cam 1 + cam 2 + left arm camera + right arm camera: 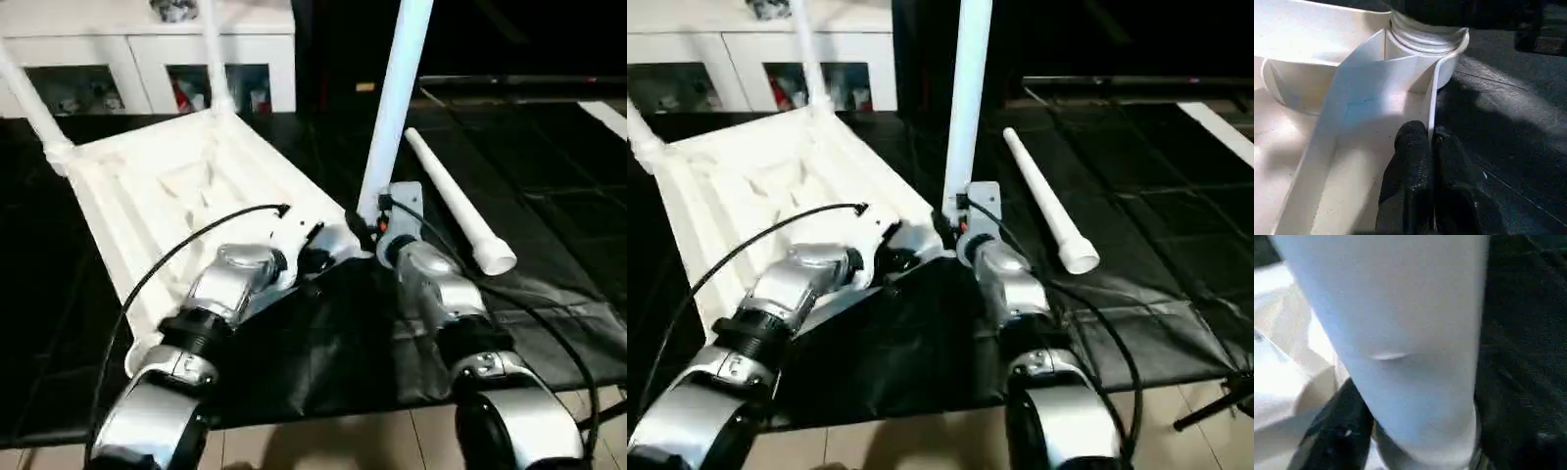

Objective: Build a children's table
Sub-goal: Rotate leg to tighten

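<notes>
The white table top (186, 186) lies upside down on the black mat, ribs facing up. Two legs (214, 49) stand in its far corners. A third leg (397, 88) stands upright at the near right corner socket (1425, 39). My right gripper (370, 227) is opening around this leg just above its base, and the leg (1400, 333) sits close against one black finger (1327, 440). At the same corner my left gripper (1431, 147) is shut on the top's thin side wall. Another leg (456, 211) lies loose on the mat to the right.
A white cabinet with glass doors (147, 59) stands behind the table top. The black mat (549, 196) stretches out to the right past the loose leg. Its near edge meets light floor (323, 441) close to my arms. Black cables run along both forearms.
</notes>
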### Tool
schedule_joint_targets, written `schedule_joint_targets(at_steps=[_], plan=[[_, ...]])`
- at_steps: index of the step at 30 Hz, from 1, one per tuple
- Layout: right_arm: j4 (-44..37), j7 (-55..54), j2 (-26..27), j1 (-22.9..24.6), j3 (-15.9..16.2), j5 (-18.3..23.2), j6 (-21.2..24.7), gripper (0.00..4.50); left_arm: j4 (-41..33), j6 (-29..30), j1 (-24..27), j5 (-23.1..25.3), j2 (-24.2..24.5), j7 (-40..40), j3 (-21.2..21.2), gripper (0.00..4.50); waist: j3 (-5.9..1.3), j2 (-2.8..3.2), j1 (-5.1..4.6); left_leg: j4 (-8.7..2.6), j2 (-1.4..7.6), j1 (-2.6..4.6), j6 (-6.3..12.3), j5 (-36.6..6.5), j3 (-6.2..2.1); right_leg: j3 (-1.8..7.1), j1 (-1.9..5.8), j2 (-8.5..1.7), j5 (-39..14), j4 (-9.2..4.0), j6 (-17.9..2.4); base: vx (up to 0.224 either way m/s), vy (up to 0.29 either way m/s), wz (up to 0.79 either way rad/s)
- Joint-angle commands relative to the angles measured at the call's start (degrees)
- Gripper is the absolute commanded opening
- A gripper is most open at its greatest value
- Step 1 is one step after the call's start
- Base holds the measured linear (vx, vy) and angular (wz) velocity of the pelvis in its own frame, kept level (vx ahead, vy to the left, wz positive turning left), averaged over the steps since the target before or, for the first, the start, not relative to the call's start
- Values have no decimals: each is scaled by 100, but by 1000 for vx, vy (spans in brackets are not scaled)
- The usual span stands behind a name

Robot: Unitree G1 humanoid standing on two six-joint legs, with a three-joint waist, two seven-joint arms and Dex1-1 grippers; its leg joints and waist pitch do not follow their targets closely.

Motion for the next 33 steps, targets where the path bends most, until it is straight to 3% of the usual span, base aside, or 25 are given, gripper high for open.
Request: schedule_joint_targets(at_steps=[1,3,4,6,7,9,11,13,20,21,22,23,26,28,29,33], plan=[[204,335,539,106,281,208,243,338,-223,-222,-296,-250,-273,253,260,0,-408,-20,36,-352,373,65,451,-517,-200,377,369,-571,-501,-380,-1285,0,0,0],[248,299,552,68,229,214,203,358,-211,-220,-287,-225,-246,274,247,0,-409,-19,9,-354,371,57,399,-563,-203,380,375,-573,-588,-384,-1273,0,0,0],[232,406,531,51,247,198,59,358,-141,-280,-281,-165,-160,252,195,0,-413,16,-2,-352,369,58,379,-559,-211,376,373,-572,-582,-381,-1275,0,0,0],[208,464,519,57,271,188,1,371,-112,-305,-280,-147,-127,233,176,0,-416,-1,-27,-348,367,51,396,-535,-206,379,374,-568,-480,-374,-1303,0,0,0],[-27,594,320,219,511,27,-188,388,30,-599,-251,-92,49,10,81,0,-416,-23,-21,-342,353,45,448,-496,-201,376,374,-559,-425,-378,-1301,0,0,0],[-227,709,143,379,695,-116,-273,408,62,-773,-212,-58,165,-177,6,0,-418,-21,-23,-342,356,36,489,-442,-208,373,383,-561,-364,-362,-1275,0,0,0],[-568,973,-44,609,730,-75,-203,416,19,-835,-143,-52,293,-489,-81,0,-406,-22,-14,-343,363,48,513,-524,-201,381,377,-569,-469,-378,-1246,0,0,0],[-949,1276,-285,852,791,-51,-163,443,-41,-871,-55,-59,434,-826,-175,0,-398,-12,33,-352,381,71,502,-550,-201,387,363,-561,-575,-401,-1198,0,0,0],[-1744,2467,-959,1239,726,292,-58,443,-258,-1113,226,-64,907,-1891,-553,0,-391,-13,140,-360,402,92,432,-671,-190,400,341,-571,-675,-395,-1200,0,0,0],[-2052,3071,-1321,1339,822,481,76,443,-278,-1314,309,-75,1139,-2409,-710,0,-384,-6,162,-363,399,96,398,-747,-199,397,343,-576,-832,-411,-1147,0,0,0],[-2052,3071,-1321,1339,822,481,76,443,-278,-1314,309,-75,1139,-2409,-710,0,-380,-10,188,-371,422,102,400,-744,-199,404,341,-571,-878,-410,-1089,0,0,0],[-2290,3847,-1745,1419,1051,544,179,443,-309,-1544,388,-38,1355,-2836,-863,0,-373,-7,193,-371,418,101,390,-755,-189,402,330,-559,-907,-414,-1082,0,0,0],[-2402,4592,-2138,1445,1303,491,208,443,-397,-1830,506,-7,1652,-3441,-1063,0,-382,-23,280,-367,429,104,363,-781,-188,390,335,-558,-1006,-409,-1013,0,0,0],[-2426,4752,-2213,1446,1351,481,231,443,-428,-1872,528,-16,1704,-3559,-1095,0,-376,-23,301,-367,427,90,333,-780,-187,394,327,-578,-1084,-412,-1019,0,0,0],[-2418,5267,-2423,1403,1549,436,260,443,-509,-1960,569,-21,1841,-3872,-1205,0,-379,-12,305,-365,426,92,319,-788,-188,394,324,-580,-1110,-412,-1027,0,0,0],[-2296,6021,-2654,1282,1833,394,314,443,-599,-2091,593,1,1979,-4264,-1349,0,-383,-7,370,-360,445,105,311,-787,-191,391,311,-575,-1093,-406,-1074,0,0,0]])
